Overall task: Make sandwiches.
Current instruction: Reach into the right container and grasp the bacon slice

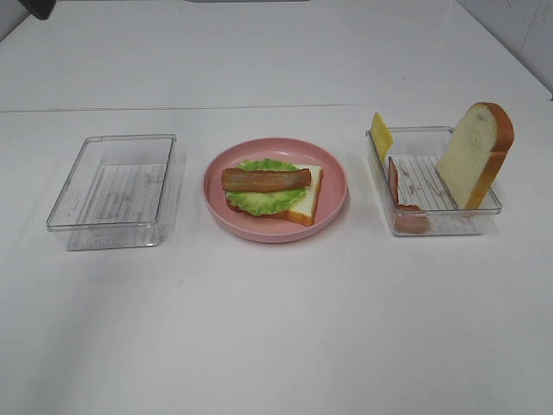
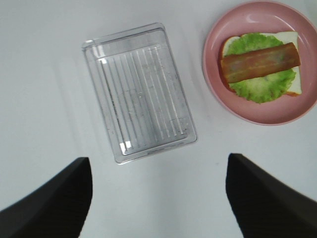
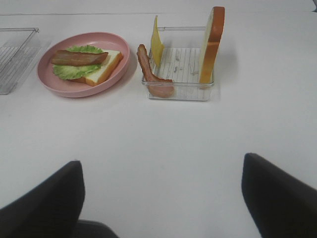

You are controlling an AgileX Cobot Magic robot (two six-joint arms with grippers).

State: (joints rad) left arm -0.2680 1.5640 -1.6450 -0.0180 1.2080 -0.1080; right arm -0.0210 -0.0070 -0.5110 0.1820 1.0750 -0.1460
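Note:
A half-built sandwich lies on the round pink plate [image 1: 335,201]: a white bread slice [image 1: 308,195], green lettuce [image 1: 266,201] and one bacon strip [image 1: 266,179] on top. In the clear right-hand tray [image 1: 441,226] a second bread slice [image 1: 475,156] stands on edge. A yellow cheese slice [image 1: 380,136] and another bacon strip [image 1: 395,185] lean on the tray's left wall. My left gripper [image 2: 158,198] hangs open above the table near the empty tray [image 2: 138,91]. My right gripper [image 3: 163,198] is open too, well short of the loaded tray [image 3: 181,91]. Neither gripper shows in the exterior view.
An empty clear tray [image 1: 112,190] sits left of the plate. White table stretches in front of all three containers. A dark object [image 1: 39,9] pokes in at the far left corner.

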